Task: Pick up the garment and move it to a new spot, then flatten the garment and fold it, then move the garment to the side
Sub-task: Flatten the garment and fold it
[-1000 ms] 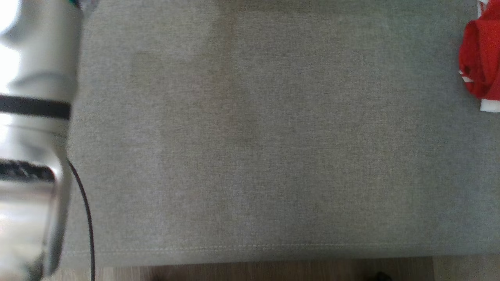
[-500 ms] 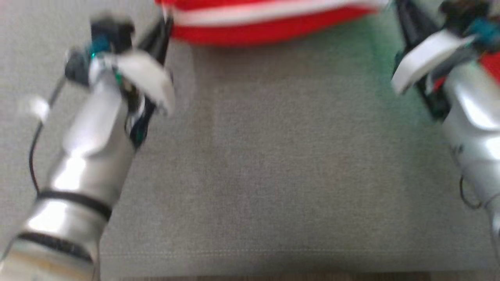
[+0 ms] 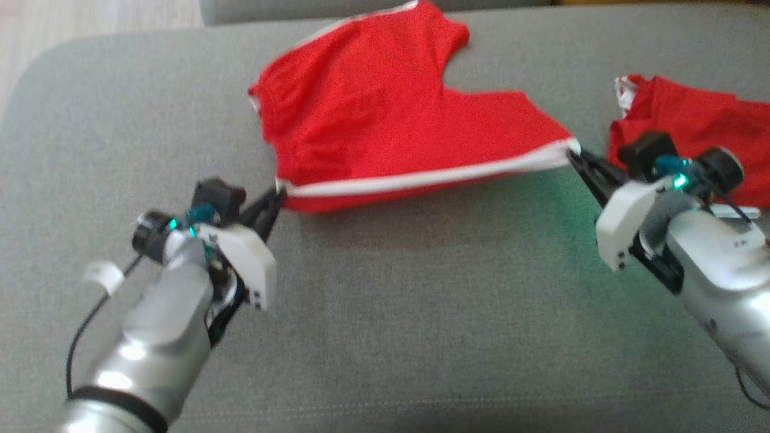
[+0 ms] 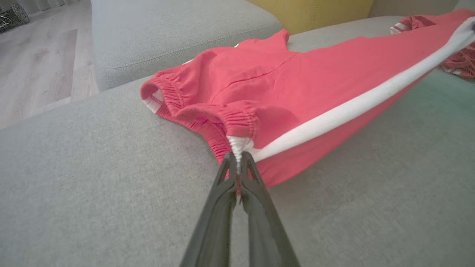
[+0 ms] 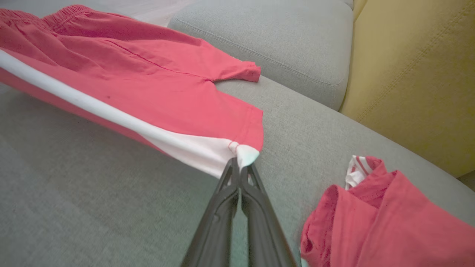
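The head view has swung since a second ago. Then it took in mostly bare grey fabric, with a pale forearm at its left edge and a scrap of red at its right. Half a second ago it was blurred, with both grippers and a red-and-white band along the top. Now it looks further up the sofa cushion [image 3: 421, 313] and takes in the whole garment [image 3: 385, 114]; that change belongs to the camera.

The garment is a pair of red shorts with a white side stripe [image 3: 421, 177]. It lies toward the back of the cushion, stretched out between the two arms. Its near, striped edge is pulled taut and lifted just off the fabric, while the far part rests on the cushion. The gathered waistband is at the left and the leg hems at the right.

The left gripper [image 3: 278, 193] has its fingers pressed together on the waistband end of the stripe, as the left wrist view shows [image 4: 237, 159]. The right gripper [image 3: 572, 155] pinches the white hem corner, as the right wrist view shows [image 5: 239, 165].

A second red garment [image 3: 692, 120] lies folded just beyond the right gripper, apart from the shorts. A yellow cushion [image 5: 415, 81] stands behind it.
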Available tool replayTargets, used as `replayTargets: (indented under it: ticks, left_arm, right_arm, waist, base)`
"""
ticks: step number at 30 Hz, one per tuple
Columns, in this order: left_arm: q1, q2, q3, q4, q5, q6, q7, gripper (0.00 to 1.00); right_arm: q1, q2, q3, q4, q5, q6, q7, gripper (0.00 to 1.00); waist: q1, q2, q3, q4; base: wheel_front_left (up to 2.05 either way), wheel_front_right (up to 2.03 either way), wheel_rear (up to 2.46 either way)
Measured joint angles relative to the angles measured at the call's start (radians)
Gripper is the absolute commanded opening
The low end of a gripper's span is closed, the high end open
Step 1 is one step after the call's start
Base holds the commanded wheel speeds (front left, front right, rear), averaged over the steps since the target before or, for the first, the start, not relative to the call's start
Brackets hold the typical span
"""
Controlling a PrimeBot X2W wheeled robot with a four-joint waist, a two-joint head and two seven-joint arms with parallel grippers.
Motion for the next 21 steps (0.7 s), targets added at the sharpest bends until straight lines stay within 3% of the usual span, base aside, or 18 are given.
replayTargets:
  ticks: [11,21]
  left_arm:
    - [0.178,0.026,-0.067,-0.098,-0.066,0.000,0.000,0.00]
    - [0.338,0.096,-0.142,-0.312,-0.153,0.000,0.115,0.00]
  right_arm:
    - [0.112,-0.120,0.147,-0.119,0.172,0.000,0.092,0.00]
    - [0.162,-0.326,0.267,-0.390,0.300,0.000,0.279,0.00]
  waist:
    - [0.0000,0.0000,-0.116,-0.015]
    - [-0.0001,0.0000,-0.173,-0.028]
  base:
    - [0.00,0.00,0.00]
    - [0.00,0.00,0.00]
